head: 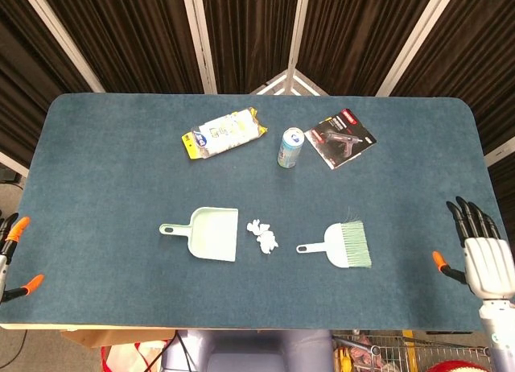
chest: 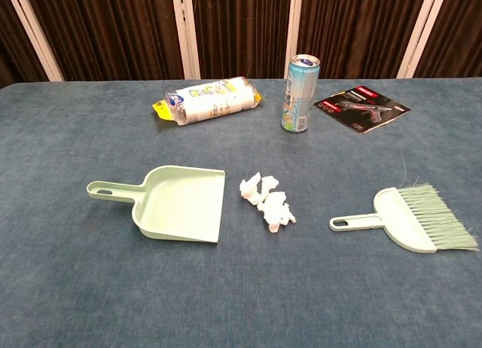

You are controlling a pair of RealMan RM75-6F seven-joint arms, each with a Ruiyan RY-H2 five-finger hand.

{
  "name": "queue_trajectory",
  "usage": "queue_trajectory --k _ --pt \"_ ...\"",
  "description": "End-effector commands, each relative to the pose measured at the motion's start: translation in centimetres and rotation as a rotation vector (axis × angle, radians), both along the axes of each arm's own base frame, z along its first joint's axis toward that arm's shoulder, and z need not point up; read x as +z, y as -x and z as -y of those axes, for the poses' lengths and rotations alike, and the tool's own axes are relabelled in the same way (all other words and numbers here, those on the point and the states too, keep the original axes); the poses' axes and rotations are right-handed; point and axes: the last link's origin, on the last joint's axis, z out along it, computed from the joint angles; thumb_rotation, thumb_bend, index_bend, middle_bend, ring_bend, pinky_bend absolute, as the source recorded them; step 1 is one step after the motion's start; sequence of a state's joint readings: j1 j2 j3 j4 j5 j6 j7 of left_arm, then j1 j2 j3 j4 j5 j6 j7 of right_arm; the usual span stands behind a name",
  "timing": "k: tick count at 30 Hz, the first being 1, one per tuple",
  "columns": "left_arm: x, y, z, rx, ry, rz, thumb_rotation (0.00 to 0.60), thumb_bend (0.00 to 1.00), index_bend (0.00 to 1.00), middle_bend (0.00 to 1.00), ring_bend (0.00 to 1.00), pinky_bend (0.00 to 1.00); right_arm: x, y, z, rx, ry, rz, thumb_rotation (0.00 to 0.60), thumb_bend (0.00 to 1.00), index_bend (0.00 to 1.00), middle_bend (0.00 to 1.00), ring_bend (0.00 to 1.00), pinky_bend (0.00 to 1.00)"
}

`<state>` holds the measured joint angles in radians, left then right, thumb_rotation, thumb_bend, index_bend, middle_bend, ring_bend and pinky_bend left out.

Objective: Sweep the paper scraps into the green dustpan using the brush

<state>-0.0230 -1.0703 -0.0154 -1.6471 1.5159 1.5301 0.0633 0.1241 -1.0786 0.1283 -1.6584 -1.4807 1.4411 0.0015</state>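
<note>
Dark pleated curtains (head: 249,30) with pale vertical strips behind a blue-carpeted table (head: 113,171).

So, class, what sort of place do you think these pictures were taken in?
Probably a robot test or demo bench, not a home: a blue cloth-covered table before dark curtains, orange robot fingertips at its edge, and a robot hand waiting beside it.

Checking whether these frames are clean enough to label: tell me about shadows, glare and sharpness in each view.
Head view: even overhead light, only faint shadows beside the dustpan and brush; the table's edges bow slightly. Chest view: sharp throughout, soft shadows under the paper scraps, mild sheen on the can and packet.
</note>
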Motion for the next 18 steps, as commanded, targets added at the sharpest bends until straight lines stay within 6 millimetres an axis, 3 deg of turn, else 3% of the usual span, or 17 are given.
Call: queue_trajectory --k 1,6,9,13,18 --pt "0.0 0.0 0.0 -0.002 0.001 -0.005 0.600 0.00 0.00 0.00 0.00 0.00 -0.1 -1.2 2.5 0.031 -0.030 0.045 0.600 0.29 0.00 0.28 0.36 0.50" --pt "-0.1 0.0 -0.1 0.001 0.000 -0.009 0.600 0.00 0.00 0.00 0.00 0.00 -1.3 -3.2 4.8 0.090 -0.107 0.013 0.600 0.29 0.00 0.52 0.60 0.70" --pt "-0.1 0.0 -0.1 0.000 0.000 -0.012 0.600 0.00 0.00 0.00 0.00 0.00 -2.9 -4.8 5.9 0.120 -0.158 0.003 0.600 0.30 0.07 0.66 0.73 0.79" --pt "-0.2 -0.1 -0.1 0.000 0.002 -0.014 0.600 0.00 0.00 0.00 0.00 0.00 -5.0 -6.7 6.9 0.132 -0.257 0.002 0.600 0.30 0.21 0.75 0.82 0.86" --pt "-0.2 0.0 -0.1 0.003 0.005 -0.014 0.600 0.00 0.00 0.00 0.00 0.00 -7.7 -8.5 7.8 0.168 -0.338 -0.068 0.600 0.29 0.29 0.83 0.89 0.91"
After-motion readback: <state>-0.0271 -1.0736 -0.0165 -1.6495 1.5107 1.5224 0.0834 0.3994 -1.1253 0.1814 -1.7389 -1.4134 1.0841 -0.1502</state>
